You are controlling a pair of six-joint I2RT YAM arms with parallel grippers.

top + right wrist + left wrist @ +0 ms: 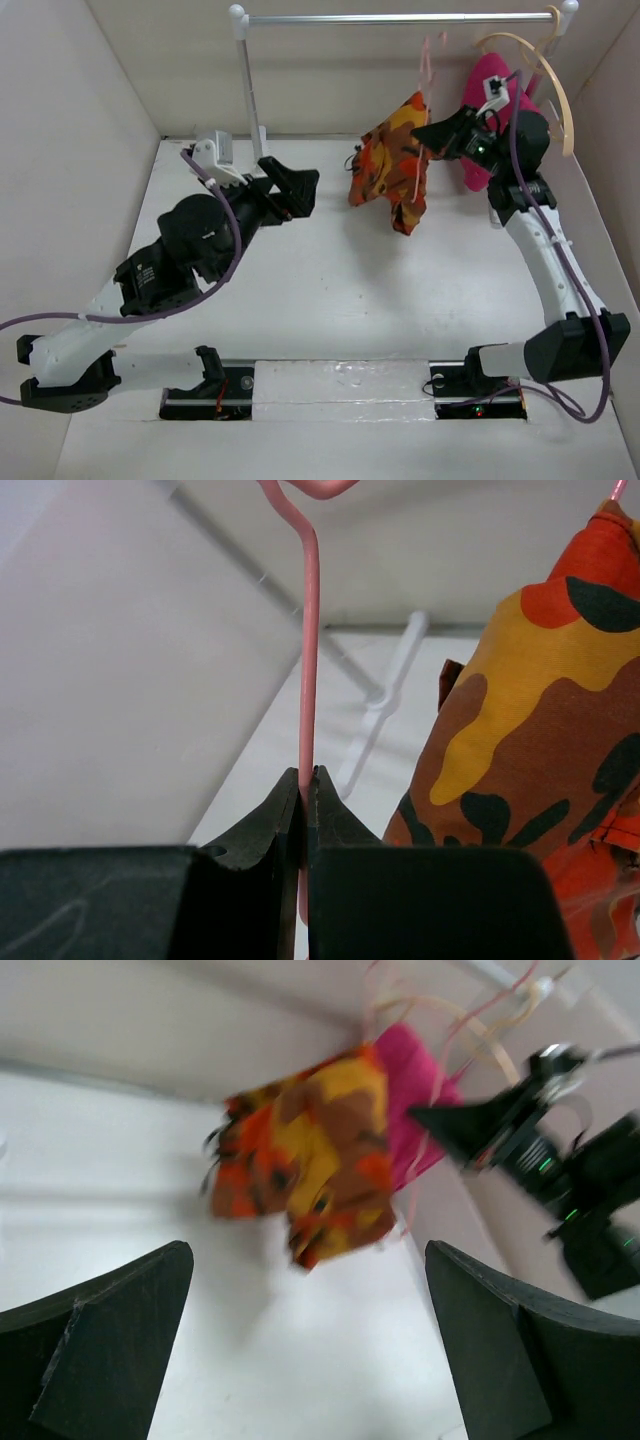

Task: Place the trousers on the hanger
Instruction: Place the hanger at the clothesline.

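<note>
The right hand [306, 780] grips the wire of the hanger [309, 630], the trousers [390, 165] hang on it, and the left hand [308, 1255] is wide and holds nothing.

Shows orange-yellow-brown camouflage cloth trousers [310, 1165] centred, plain magenta cloth [410, 1080] at one o'clock, black left gripper [308, 1290] spread at six.

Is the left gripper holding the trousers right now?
No: in the left wrist view the left gripper is wide open with nothing between its jaws, and the trousers hang farther ahead of it.

Overhead rear view, close wrist views, all sharing trousers [388, 162]
</note>
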